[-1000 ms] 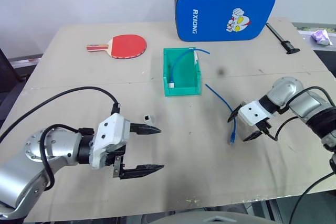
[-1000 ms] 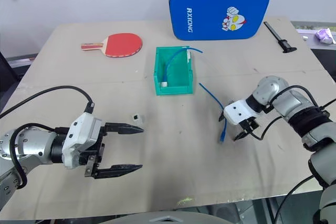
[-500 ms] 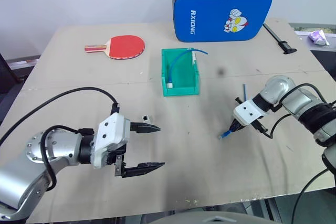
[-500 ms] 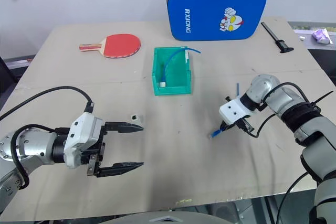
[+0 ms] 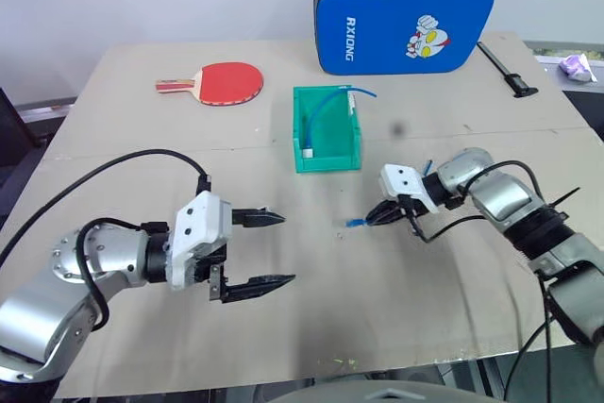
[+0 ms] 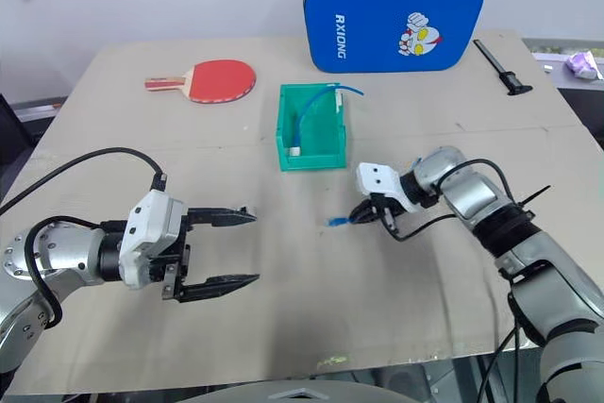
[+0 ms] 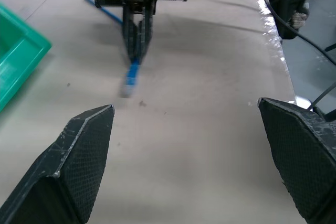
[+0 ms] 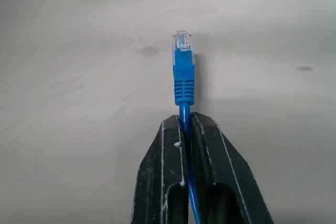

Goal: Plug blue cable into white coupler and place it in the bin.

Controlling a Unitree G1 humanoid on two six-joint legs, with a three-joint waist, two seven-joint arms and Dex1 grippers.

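Observation:
My right gripper [image 5: 382, 215] is shut on the blue cable [image 5: 356, 224] just behind its plug [image 8: 182, 69]. The plug sticks out past the fingertips [image 8: 176, 129] toward my left gripper, just above the tabletop. The cable's free end [image 5: 427, 166] rises behind the gripper. My left gripper [image 5: 287, 248] hovers over the near left of the table, wide open with nothing between its fingers [image 7: 86, 145]. It faces my right gripper [image 7: 137, 27]. The white coupler is hidden. The green bin [image 5: 327, 164] stands at mid-table beyond both grippers.
Another blue cable [image 5: 316, 112] with a white end lies in the bin. A red paddle [image 5: 227, 82] lies at the far left. A big blue padded case [image 5: 404, 21] stands at the back. A black tool [image 5: 510, 71] lies at the far right edge.
My right gripper shut on the blue cable, lifted it off the table and carried it left toward my left gripper, turning so the plug points that way. My left gripper stayed open and moved a little toward the back of the table.

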